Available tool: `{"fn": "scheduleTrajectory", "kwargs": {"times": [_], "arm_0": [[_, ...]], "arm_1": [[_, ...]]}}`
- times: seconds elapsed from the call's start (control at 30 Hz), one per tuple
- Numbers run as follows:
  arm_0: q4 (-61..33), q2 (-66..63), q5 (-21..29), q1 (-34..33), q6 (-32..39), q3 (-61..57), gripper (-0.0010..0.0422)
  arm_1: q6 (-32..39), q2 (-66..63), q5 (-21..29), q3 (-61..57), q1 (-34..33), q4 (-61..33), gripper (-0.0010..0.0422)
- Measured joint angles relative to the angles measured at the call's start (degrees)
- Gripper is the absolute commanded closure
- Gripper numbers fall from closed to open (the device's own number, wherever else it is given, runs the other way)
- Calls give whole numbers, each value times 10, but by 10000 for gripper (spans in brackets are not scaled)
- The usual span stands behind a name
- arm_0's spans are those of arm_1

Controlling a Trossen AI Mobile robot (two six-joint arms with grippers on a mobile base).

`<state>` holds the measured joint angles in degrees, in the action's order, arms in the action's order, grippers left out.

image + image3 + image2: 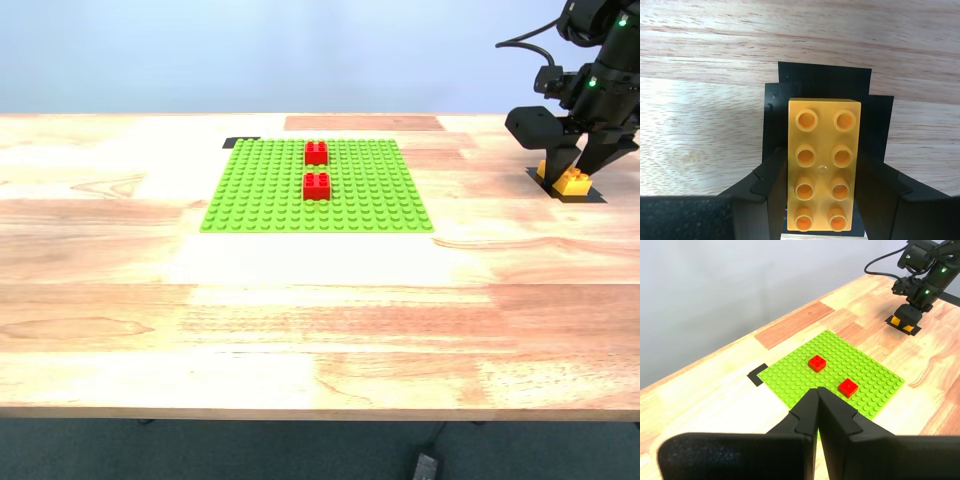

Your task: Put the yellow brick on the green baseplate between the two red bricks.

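Note:
The yellow brick (572, 181) (822, 175) lies flat, studs up, on a black tape patch (825, 80) at the exterior view's far right. My second gripper (572, 175) (823, 152) reaches down over it, one finger pressed against each long side. The green baseplate (370, 205) (875, 390) lies at the table's centre back. Two red bricks (316, 152) (317, 185) stand on it in one column, a narrow gap between them. My first gripper (817, 390) is shut on nothing, hovering apart from the plate; the exterior view does not show it.
A black tape corner mark (240, 142) (756, 375) sits at one back corner of the baseplate. Bare wooden tabletop (300, 320) stretches from the plate to the front edge. The second arm's body and cable (590, 90) rise at the exterior view's far right.

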<state>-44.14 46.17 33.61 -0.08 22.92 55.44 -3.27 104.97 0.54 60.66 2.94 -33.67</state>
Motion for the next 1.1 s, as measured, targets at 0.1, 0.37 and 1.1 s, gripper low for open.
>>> {"fn": "scheduleTrajectory", "kwargs": {"times": [0.1,0.37,1.1], "arm_0": [[1,-6,0,0,0,0,412],[8,-21,0,0,0,0,413],[12,-28,-1,-1,0,-7,413]], "arm_1": [[-7,-4,0,0,0,-1,393],[-57,-86,-3,11,3,-11,381],[-377,-70,-90,280,323,-153,381]]}}
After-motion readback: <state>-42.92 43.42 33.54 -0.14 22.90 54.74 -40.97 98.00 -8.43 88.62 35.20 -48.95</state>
